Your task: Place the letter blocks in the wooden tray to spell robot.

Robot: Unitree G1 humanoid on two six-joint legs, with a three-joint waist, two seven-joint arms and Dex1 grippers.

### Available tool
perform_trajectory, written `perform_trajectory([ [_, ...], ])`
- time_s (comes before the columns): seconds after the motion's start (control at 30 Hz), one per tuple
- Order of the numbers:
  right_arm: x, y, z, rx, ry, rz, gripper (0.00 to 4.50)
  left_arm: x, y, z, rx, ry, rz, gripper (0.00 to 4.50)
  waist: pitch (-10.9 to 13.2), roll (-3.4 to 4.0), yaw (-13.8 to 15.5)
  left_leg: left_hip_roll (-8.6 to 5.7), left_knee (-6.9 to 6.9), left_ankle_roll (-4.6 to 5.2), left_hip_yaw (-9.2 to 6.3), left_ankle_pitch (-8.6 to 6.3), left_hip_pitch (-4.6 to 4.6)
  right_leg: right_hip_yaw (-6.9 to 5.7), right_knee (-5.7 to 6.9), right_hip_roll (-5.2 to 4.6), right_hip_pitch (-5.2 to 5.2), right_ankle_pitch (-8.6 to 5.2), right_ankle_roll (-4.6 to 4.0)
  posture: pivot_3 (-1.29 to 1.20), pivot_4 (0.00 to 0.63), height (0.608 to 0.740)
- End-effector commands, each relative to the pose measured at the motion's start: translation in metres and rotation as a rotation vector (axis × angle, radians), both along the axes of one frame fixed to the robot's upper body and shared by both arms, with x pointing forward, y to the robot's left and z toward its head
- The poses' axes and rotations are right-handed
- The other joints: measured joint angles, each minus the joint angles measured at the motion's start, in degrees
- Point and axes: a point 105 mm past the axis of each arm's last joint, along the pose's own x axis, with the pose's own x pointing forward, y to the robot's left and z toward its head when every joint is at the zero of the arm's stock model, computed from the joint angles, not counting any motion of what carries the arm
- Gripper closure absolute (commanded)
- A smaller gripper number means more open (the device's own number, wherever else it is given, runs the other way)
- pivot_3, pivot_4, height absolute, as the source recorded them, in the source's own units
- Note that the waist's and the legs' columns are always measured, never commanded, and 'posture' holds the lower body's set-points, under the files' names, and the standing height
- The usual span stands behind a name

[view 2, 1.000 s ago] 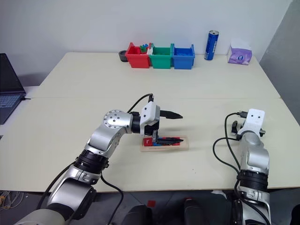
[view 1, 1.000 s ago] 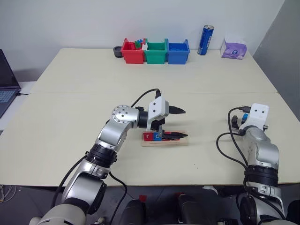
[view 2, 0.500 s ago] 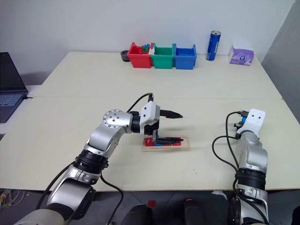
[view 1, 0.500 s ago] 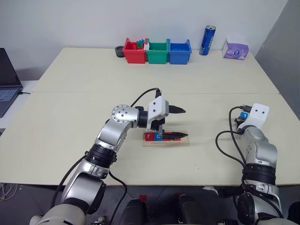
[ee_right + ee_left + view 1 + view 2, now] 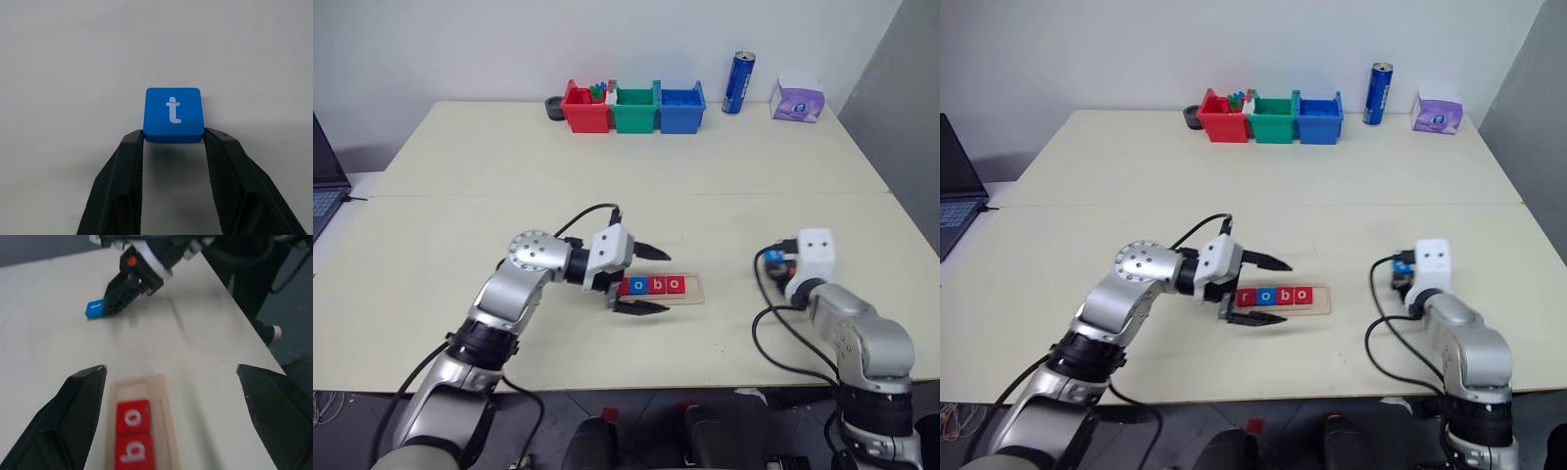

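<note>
Left of centre, my left gripper (image 5: 641,279) hangs released, fingers spread about the near end of the wooden tray (image 5: 656,287) — four letter blocks (image 5: 651,285) sit in it mid-frame. At right, my right gripper (image 5: 173,134) pinches the blue t block (image 5: 173,114).

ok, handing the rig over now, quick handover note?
Left gripper: open, holding nothing, its fingers either side of the left end of the wooden tray.
Right gripper: shut on the blue t block, out to the right of the tray.
Tray holds four tiles: red r, blue o, red b, red o, with a free slot at the right end.
Done: r-o-b-o.
Left: carry the t over, set it in the last slot, release.
</note>
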Motion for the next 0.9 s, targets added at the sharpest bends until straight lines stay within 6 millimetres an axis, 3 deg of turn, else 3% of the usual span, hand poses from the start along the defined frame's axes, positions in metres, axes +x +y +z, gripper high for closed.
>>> perform_trajectory([
  [0.03, -0.017, 0.03, 0.005, 0.037, 0.024, 0.086, 3.04, -0.011, 0.011, 0.009, 0.002, -0.038, -0.019, 0.0, 0.0, 0.0, 0.11, -0.01, 0.01, 0.0, 0.01, 0.0, 0.0, 0.01, 0.0, -0.01, 0.01, 0.0, 0.01, 0.0, 0.15, 0.74],
  [0.43, -0.039, 0.049, -0.009, 0.074, 0.136, 0.061, 3.04, -0.008, 0.011, 0.008, -0.01, -0.047, 0.03, 0.0, -0.01, -0.06, 0.18, -0.03, 0.03, -0.01, 0.01, 0.0, 0.0, -0.04, -0.05, -0.05, 0.04, -0.01, 0.03, 0.0, 0.15, 0.74],
  [0.57, -0.046, 0.057, -0.009, 0.103, 0.151, 0.095, 1.62, -0.006, 0.01, 0.009, -0.012, -0.048, 0.03, 0.0, -0.01, -0.06, 0.16, -0.03, 0.01, -0.01, 0.0, 0.0, 0.0, -0.05, -0.06, -0.04, 0.03, -0.02, 0.03, 0.0, 0.15, 0.74],
  [0.7, -0.043, 0.053, 0.008, 0.09, 0.086, 0.122, 0.22, -0.002, 0.009, 0.01, -0.014, -0.05, 0.029, 0.0, -0.01, -0.06, 0.21, -0.05, 0.03, -0.01, 0.02, 0.0, 0.0, -0.07, -0.05, -0.06, 0.04, -0.06, 0.1, 0.0, 0.15, 0.74],
  [0.8, -0.038, 0.042, 0.022, 0.063, 0.032, 0.115, 0.03, -0.001, 0.008, 0.009, -0.016, -0.049, 0.028, 0.0, -0.01, -0.06, 0.17, -0.08, 0.03, -0.01, 0.07, 0.0, 0.0, -0.08, -0.06, -0.07, 0.03, -0.09, 0.16, 0.0, 0.15, 0.74],
  [0.9, -0.029, 0.037, 0.054, 0.02, -0.121, 0.168, 0.03, 0.0, 0.008, 0.009, -0.018, -0.05, 0.027, 0.0, 0.0, -0.06, 0.15, -0.08, 0.02, -0.01, 0.07, 0.0, 0.0, -0.08, -0.07, -0.07, 0.02, -0.06, 0.11, 0.0, 0.15, 0.74],
])
